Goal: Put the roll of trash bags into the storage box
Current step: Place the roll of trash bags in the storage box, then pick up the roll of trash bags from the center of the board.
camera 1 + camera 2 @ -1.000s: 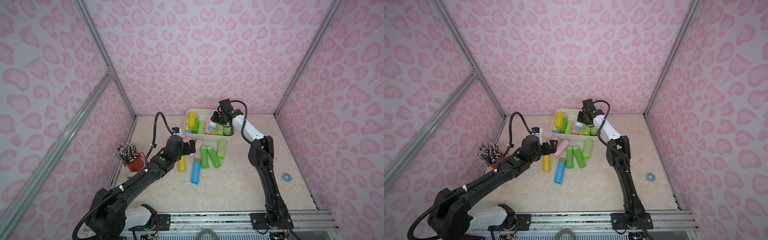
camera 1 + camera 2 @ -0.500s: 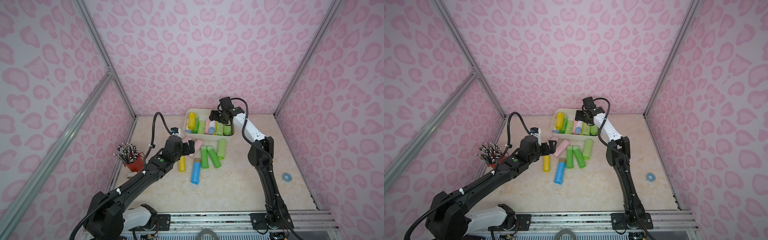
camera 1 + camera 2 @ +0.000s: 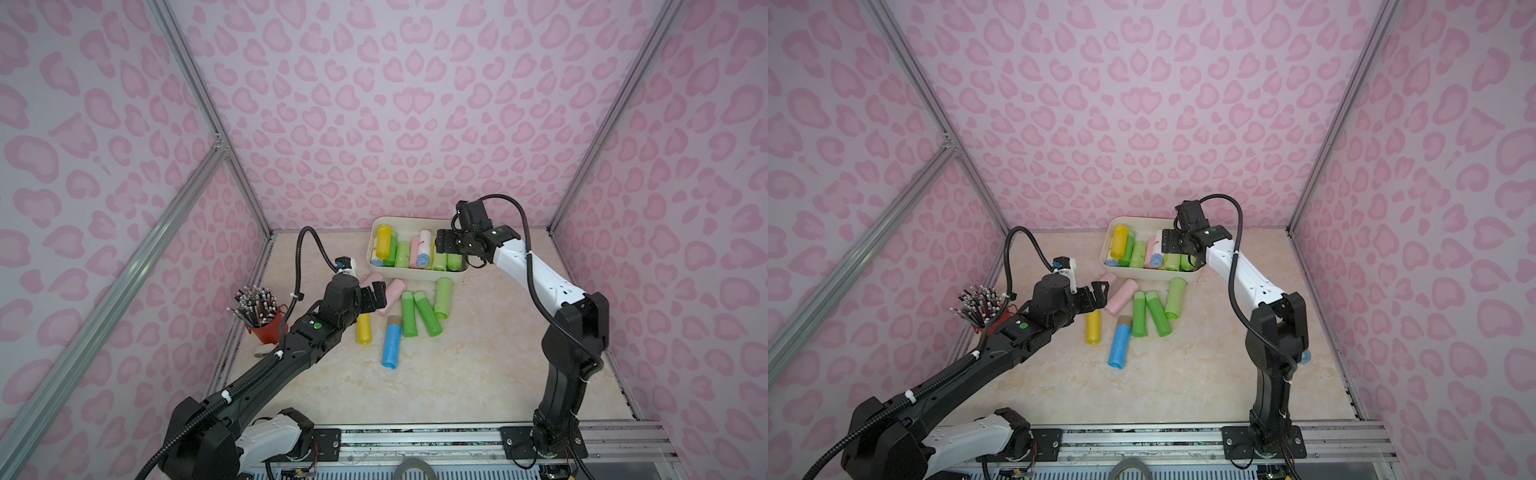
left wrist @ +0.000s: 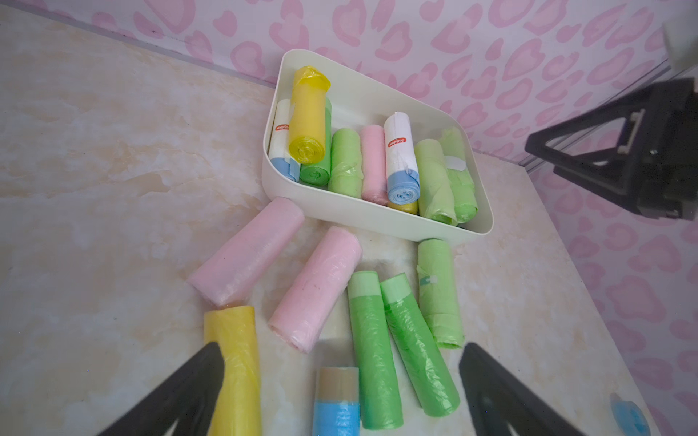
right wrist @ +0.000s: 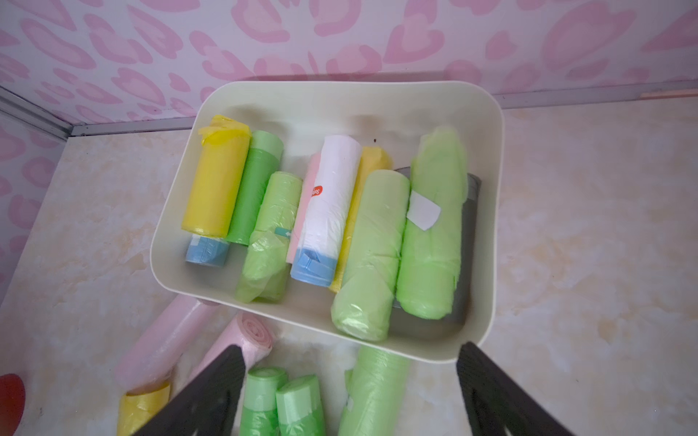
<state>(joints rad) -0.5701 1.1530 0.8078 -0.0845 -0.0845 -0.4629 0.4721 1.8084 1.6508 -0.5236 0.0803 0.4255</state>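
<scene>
The cream-white storage box (image 3: 415, 274) (image 3: 1152, 277) stands by the back wall and holds several rolls, with a white, blue-ended roll of trash bags (image 3: 424, 248) (image 5: 330, 204) on top. My right gripper (image 3: 444, 248) (image 5: 350, 349) hangs open and empty over the box's right end. Several more rolls lie on the table in front: two pink (image 4: 313, 290), a yellow (image 3: 364, 328), a blue (image 3: 391, 343) and three green (image 3: 428, 318). My left gripper (image 3: 1096, 296) (image 4: 340, 349) hovers open above them, holding nothing.
A red cup of pencils (image 3: 264, 322) stands at the left wall beside my left arm. A small blue ring (image 3: 1305, 357) lies on the table behind my right arm's base. Pink walls enclose the table on three sides.
My right gripper has opened over the box, and the white, blue-ended roll it held now lies among the rolls inside. My left arm has barely moved.
</scene>
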